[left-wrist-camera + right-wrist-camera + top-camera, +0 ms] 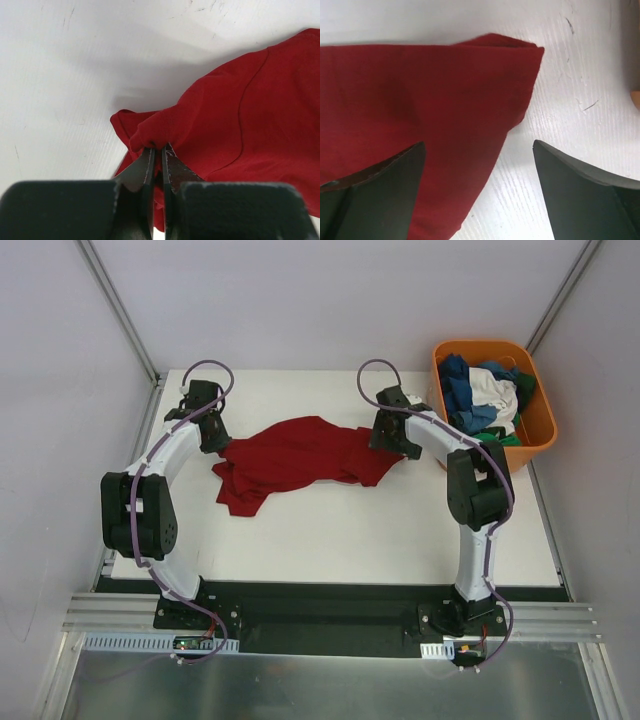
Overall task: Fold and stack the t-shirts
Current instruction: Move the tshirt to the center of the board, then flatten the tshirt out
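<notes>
A large dark red t-shirt [295, 462] lies crumpled on the white table, between my two grippers. My left gripper [213, 435] is at its left edge, shut on a bunch of the red cloth [155, 135]. My right gripper [392, 438] is at the shirt's right edge, open, its jaws wide apart over the shirt's edge [470, 125], one jaw above cloth and the other above bare table. Other t-shirts, blue [465, 390], white [495, 390] and green [508, 438], lie bundled in the orange tub.
The orange plastic tub [541, 420] stands at the back right corner of the table [330, 540]. Grey walls enclose the table on the left, back and right.
</notes>
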Action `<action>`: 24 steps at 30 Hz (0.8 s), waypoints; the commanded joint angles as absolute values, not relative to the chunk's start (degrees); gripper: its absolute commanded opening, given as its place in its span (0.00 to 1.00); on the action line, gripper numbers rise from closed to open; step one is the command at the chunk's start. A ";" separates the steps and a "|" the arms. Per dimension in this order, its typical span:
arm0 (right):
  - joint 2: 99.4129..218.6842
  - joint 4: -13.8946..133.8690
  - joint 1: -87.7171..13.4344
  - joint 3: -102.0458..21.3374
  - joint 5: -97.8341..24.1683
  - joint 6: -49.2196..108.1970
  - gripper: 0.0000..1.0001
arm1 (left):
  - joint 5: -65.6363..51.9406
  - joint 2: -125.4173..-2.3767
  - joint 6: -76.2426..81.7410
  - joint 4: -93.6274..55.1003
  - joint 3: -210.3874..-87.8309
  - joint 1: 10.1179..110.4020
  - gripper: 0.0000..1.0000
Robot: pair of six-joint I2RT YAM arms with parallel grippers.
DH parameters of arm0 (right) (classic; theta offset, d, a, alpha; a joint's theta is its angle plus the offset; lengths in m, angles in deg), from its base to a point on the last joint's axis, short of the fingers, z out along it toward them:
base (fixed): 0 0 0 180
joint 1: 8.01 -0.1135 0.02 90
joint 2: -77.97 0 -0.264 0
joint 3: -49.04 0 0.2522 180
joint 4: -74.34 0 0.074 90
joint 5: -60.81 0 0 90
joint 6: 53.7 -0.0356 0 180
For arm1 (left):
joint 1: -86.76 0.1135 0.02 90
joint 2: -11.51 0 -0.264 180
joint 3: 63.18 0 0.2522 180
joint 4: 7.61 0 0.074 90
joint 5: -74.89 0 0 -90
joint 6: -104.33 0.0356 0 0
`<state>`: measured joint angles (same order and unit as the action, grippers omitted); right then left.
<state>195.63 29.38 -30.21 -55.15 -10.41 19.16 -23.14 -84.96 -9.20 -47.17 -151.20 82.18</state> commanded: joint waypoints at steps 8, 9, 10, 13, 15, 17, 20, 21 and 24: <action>195.67 35.61 -29.55 -54.55 -11.35 20.30 0.14 | -22.93 -83.15 -8.61 -45.01 -153.48 81.84 0.00; 194.61 38.49 -29.63 -54.02 -11.35 21.61 0.09 | -23.11 -82.89 -8.35 -44.92 -154.10 81.84 0.00; 193.21 39.57 -29.55 -53.49 -11.18 23.28 0.02 | -23.28 -82.02 -8.26 -44.92 -154.54 81.84 0.00; 186.27 42.47 -29.72 -52.00 -10.12 26.63 0.01 | -23.81 -78.69 -7.64 -44.83 -156.92 81.84 0.00; 179.50 44.49 -29.72 -50.51 -10.29 29.79 0.01 | -24.42 -74.48 -7.38 -44.31 -158.23 81.84 0.00; 172.24 45.81 -29.64 -49.19 -11.78 32.42 0.01 | -24.51 -70.95 -7.38 -43.26 -158.59 81.84 0.00; 163.00 46.61 -29.81 -48.04 -14.94 34.28 0.01 | -23.81 -62.78 -7.03 -41.32 -157.89 81.84 0.00; 160.78 46.61 -29.81 -47.95 -16.08 35.41 0.01 | -23.46 -58.15 -6.77 -39.93 -157.54 81.84 0.00; 152.17 47.14 -29.99 -47.60 -20.39 37.60 0.01 | -21.88 -48.74 -5.98 -36.85 -156.22 81.84 0.00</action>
